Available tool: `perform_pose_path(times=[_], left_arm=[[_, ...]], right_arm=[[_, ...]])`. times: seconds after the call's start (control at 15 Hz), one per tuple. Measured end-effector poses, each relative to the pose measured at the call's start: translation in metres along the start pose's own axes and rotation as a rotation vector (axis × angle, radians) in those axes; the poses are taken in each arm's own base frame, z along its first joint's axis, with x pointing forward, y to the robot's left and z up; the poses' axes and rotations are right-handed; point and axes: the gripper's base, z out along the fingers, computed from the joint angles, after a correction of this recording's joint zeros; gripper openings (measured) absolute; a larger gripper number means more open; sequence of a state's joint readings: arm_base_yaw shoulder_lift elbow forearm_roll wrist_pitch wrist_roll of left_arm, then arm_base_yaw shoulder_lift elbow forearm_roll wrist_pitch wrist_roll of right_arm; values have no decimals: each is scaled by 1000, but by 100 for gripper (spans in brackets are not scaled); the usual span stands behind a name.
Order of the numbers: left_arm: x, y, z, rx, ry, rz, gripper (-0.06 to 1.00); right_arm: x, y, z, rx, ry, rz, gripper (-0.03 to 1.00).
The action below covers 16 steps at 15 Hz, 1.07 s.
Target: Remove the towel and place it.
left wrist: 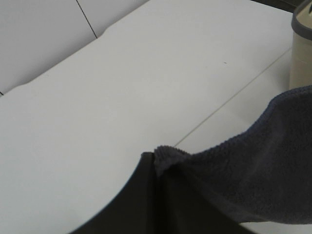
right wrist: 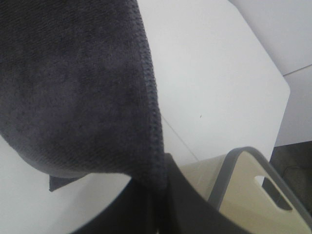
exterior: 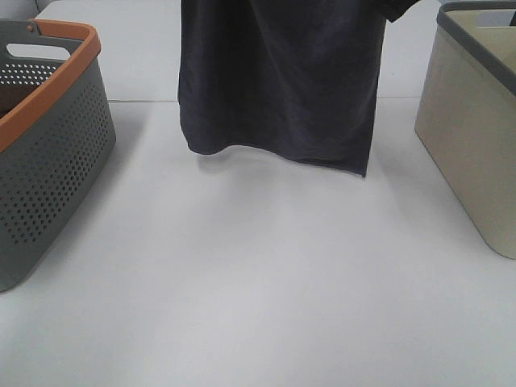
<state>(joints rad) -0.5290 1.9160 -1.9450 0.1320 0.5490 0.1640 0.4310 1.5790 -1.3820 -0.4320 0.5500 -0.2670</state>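
Note:
The towel (exterior: 278,81) is a dark navy-grey plush cloth hanging spread above the far middle of the white table, its lower edge just over the surface. My left gripper is above the frame in the exterior high view, and part of my right gripper shows at the top edge. In the left wrist view my left gripper (left wrist: 155,158) is shut on one upper corner of the towel (left wrist: 253,165). In the right wrist view my right gripper (right wrist: 161,183) is shut on the other corner, at the towel's stitched hem (right wrist: 152,107). The white tag does not show.
A grey perforated basket with an orange rim (exterior: 48,153) stands at the left edge. A beige basket with a grey rim (exterior: 472,137) stands at the right; it also shows in the right wrist view (right wrist: 243,190) and the left wrist view (left wrist: 301,48). The white table (exterior: 258,282) lies between them.

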Motion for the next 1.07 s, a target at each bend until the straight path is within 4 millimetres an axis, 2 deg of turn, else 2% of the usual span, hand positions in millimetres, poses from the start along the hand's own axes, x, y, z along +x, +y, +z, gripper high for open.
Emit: perform_pose_path(times=[0.2, 0.47, 0.6, 0.8, 1.0, 1.07], left_arm=[[8, 13, 22, -73, -75, 5, 0], [32, 52, 61, -157, -223, -43, 0], [45, 51, 83, -156, -296, -40, 0], [68, 42, 109, -135, -273, -34, 0], [82, 35, 117, -116, -144, -39, 0], [88, 22, 115, -88, -8, -37, 0]], right_arm=[[-11, -5, 26, 57, -73, -48, 0], [-20, -52, 75, 155, -145, 73, 0], [-18, -64, 103, 155, -143, 144, 0], [-11, -52, 136, 92, -106, 208, 0], [-2, -42, 142, 5, -4, 295, 0], [11, -30, 140, -103, 161, 349, 0]])
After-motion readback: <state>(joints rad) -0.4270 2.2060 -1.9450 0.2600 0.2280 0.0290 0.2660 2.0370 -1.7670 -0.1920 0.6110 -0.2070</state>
